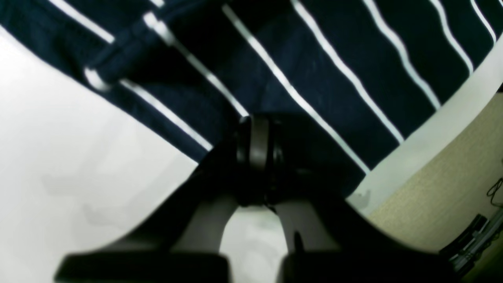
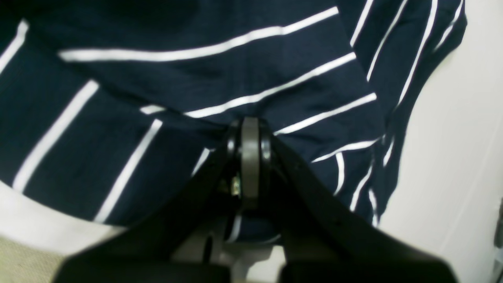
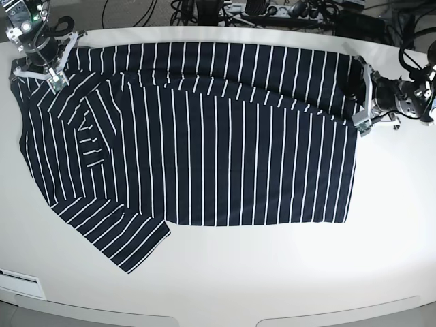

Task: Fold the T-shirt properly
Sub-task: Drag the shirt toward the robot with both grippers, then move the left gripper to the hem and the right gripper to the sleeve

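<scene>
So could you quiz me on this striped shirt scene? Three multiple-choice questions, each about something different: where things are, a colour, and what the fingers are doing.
1. Where does the T-shirt lie?
A. spread on the white table
B. hanging from a rack
C. inside a box

2. What colour are its stripes?
A. red
B. white
C. yellow

3. What are the left gripper and right gripper doing?
A. both wide open above the cloth
B. both shut on the shirt
C. one holds a hanger

Answers:
1. A, the base view shows it laid over the table top.
2. B, thin white lines cross the dark navy cloth.
3. B, each wrist view shows the fingers pinched together with cloth between them.
</scene>
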